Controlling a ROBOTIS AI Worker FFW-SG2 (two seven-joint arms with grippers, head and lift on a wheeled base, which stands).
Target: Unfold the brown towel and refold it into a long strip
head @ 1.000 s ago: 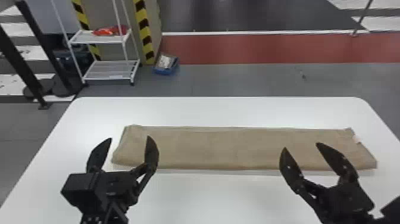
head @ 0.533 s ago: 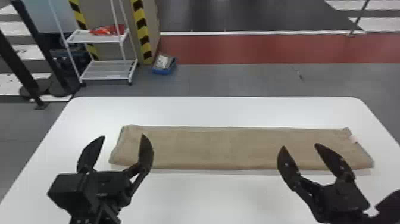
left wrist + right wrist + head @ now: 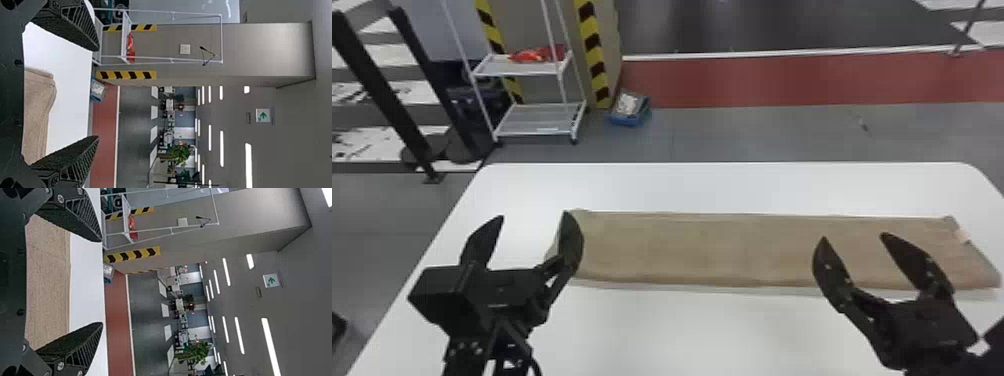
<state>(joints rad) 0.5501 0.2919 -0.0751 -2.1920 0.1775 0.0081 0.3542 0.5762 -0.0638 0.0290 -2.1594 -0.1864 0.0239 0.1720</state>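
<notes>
Lying on the table, the towel forms a long strip.

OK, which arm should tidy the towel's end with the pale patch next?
Probably right: the open right gripper is nearer the pale patch; the left gripper is by the brown towel's opposite end.

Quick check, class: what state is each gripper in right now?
Left gripper: open, fingers spread wide, holding nothing.
Right gripper: open, fingers apart, holding nothing.
</notes>
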